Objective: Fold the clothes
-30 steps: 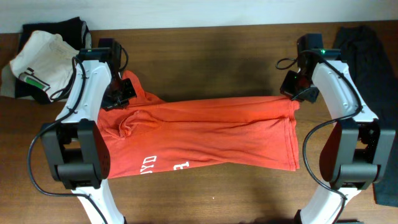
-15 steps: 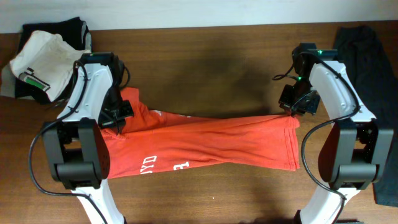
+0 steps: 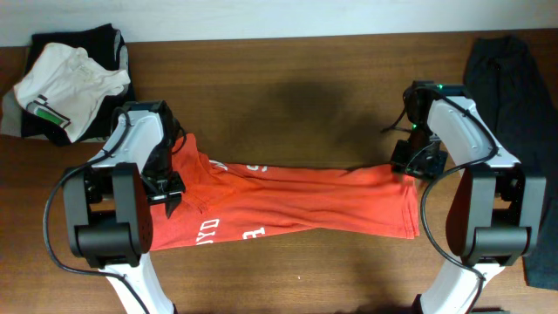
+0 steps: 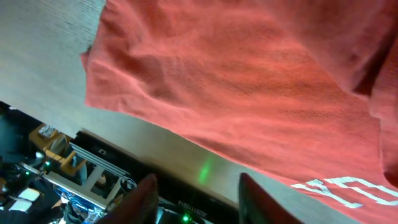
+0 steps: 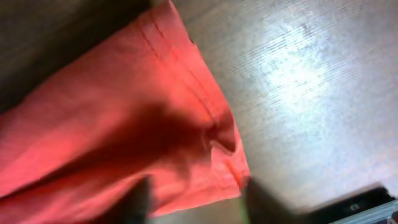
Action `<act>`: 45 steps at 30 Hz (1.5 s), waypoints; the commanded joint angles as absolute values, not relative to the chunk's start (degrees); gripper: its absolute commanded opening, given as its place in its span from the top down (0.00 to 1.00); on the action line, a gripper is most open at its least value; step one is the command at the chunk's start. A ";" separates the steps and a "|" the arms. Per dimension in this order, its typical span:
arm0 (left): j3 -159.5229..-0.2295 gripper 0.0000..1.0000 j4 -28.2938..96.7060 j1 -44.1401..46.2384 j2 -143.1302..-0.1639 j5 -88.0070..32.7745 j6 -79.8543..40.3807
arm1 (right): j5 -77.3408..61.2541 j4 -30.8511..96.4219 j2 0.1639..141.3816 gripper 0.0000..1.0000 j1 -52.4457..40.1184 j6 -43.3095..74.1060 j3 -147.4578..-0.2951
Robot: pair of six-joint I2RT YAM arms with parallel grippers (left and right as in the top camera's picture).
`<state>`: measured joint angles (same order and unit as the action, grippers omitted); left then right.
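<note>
Ahead of the left gripper [image 4: 200, 200], jaws apart, the T-shirt [image 4: 249, 93] edge is lying flat; the right gripper [image 5: 196, 198], jaws apart, is hanging over its hem corner by bare table [image 5: 311, 81].

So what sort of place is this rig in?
Probably a robotics lab: a wooden table, a white T-shirt and dark garment heaped at its corners, wired equipment beyond its edge.
</note>
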<state>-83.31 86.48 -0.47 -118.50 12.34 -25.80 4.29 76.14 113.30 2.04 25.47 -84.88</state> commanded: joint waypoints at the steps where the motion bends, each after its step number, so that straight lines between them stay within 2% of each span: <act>1: -82.98 0.56 85.91 -0.80 -117.19 13.34 -26.06 | 5.87 77.17 111.90 0.26 2.22 25.78 -84.53; 2: -83.33 0.56 84.77 -0.75 -117.19 13.32 -26.04 | 5.87 77.19 111.90 0.03 2.22 25.78 -84.53; 5: -85.19 0.54 80.53 -0.54 -117.16 12.08 -25.74 | 5.87 76.69 111.90 0.01 2.22 25.78 -84.53; 6: -85.54 0.52 76.62 -0.36 -117.16 5.58 -21.76 | 5.87 76.36 111.90 0.01 2.22 25.76 -84.53; 7: -85.36 0.46 74.48 0.08 -117.19 -4.38 -16.21 | 5.87 76.14 111.90 0.01 2.22 25.30 -84.53; 8: -85.23 0.43 74.06 0.69 -117.19 -8.25 -14.33 | 5.85 76.05 111.90 0.01 2.22 24.58 -84.53; 9: -85.17 0.40 74.00 1.65 -117.19 -9.13 -14.28 | 5.85 75.85 111.90 0.01 2.22 24.27 -84.53; 10: -84.53 0.28 73.30 3.38 -117.19 -9.26 -14.74 | 5.87 75.64 111.90 0.01 2.22 24.25 -84.53; 13: -83.11 0.27 71.44 5.98 -117.19 -9.26 -17.58 | 5.87 75.35 111.90 0.01 2.22 24.25 -84.53; 17: -80.53 0.28 72.75 6.28 -117.19 -8.95 -17.91 | 5.87 75.24 111.90 0.01 2.22 23.81 -84.53; 22: -73.97 0.30 66.39 6.24 -117.19 -8.60 -17.96 | 5.89 74.96 111.90 0.01 2.22 23.81 -84.53; 27: -74.91 0.41 65.67 6.24 -116.92 -7.05 -17.93 | 5.89 74.13 111.90 0.01 2.22 23.81 -84.53; 40: -75.44 0.42 66.59 6.24 -112.38 -4.03 -17.96 | 6.94 73.32 111.90 0.01 2.26 23.90 -84.53; 41: -75.37 0.44 66.37 6.24 -112.38 -4.01 -17.93 | 6.94 73.30 111.90 0.01 2.26 23.92 -84.53; 43: -75.02 0.62 65.82 6.24 -112.42 -4.05 -17.93 | 6.98 73.25 111.83 0.01 2.33 24.18 -84.55; 45: -75.02 0.63 65.54 6.24 -112.49 -4.10 -17.93 | 7.18 73.30 111.22 0.01 2.33 24.34 -84.77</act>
